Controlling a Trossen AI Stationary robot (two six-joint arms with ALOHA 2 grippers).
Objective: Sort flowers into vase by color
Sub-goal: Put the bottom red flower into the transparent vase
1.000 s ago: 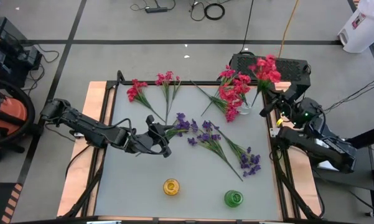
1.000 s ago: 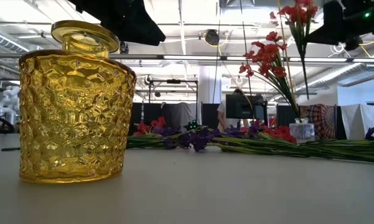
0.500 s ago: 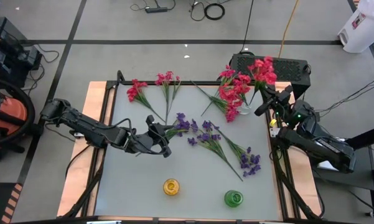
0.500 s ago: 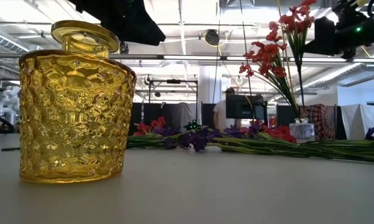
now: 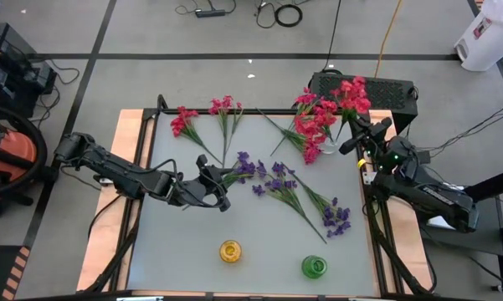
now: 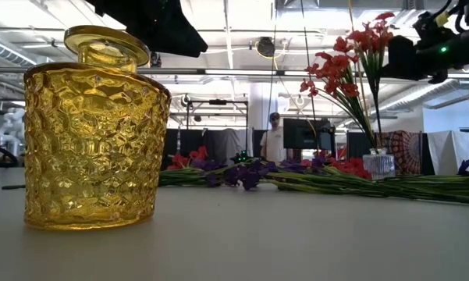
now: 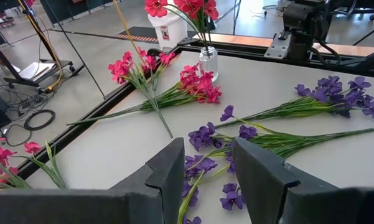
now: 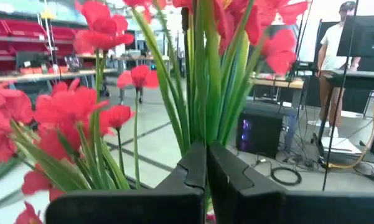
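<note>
Jaws: right gripper [image 5: 352, 142] is closed on red sprig [image 5: 349, 96] over clear vase [image 5: 329, 147], w/ stem aimed down to enter; left gripper [image 5: 224, 199] is open, waiting near purple flowers [image 5: 272, 177].

A robotics lab: floor cables [image 5: 289, 13], monitors [image 6: 304, 133], red storage bins [image 8: 25, 28].

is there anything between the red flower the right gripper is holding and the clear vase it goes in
Only the red flowers already standing in the clear vase crowd its mouth. The right gripper is shut on a red sprig just beside and above them; nothing else visibly blocks the way.
</note>
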